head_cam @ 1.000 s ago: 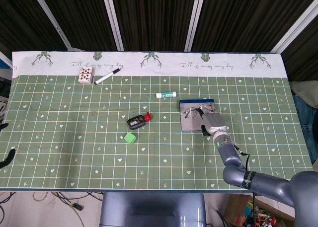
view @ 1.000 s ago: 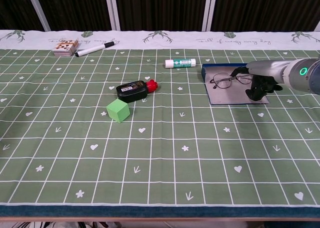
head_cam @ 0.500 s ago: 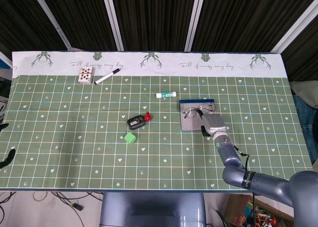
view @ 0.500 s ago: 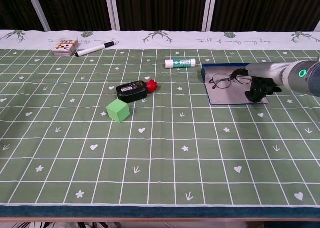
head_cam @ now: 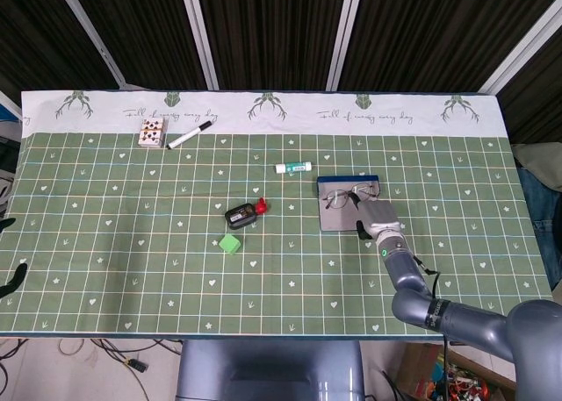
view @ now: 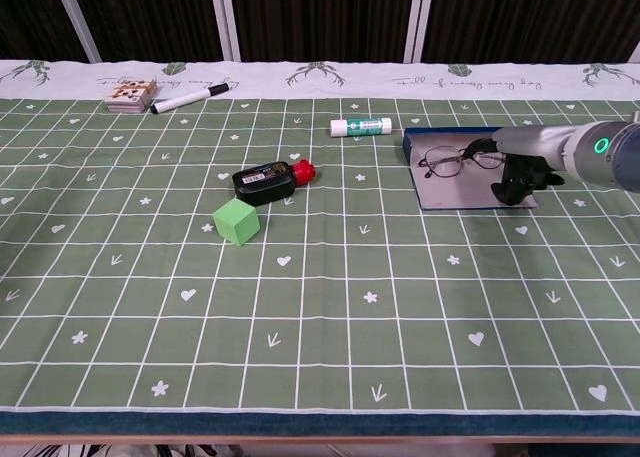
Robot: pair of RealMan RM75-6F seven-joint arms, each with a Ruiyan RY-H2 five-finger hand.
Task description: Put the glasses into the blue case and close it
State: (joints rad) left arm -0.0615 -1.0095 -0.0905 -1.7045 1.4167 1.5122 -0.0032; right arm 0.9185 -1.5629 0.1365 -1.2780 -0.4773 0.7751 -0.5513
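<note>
The tablecloth (view: 330, 307) is green with a white grid and small white hearts, flowers and arrows; its far strip is white with green antler motifs and script. The case (view: 455, 187) lies open, blue at its rim with a grey lining, and the glasses (view: 458, 160) have thin dark frames. The right hand (view: 522, 172) is silver-grey with dark fingers, possibly black. The cube (view: 236, 222) is bright green, the marker (view: 186, 99) white with a black cap.
</note>
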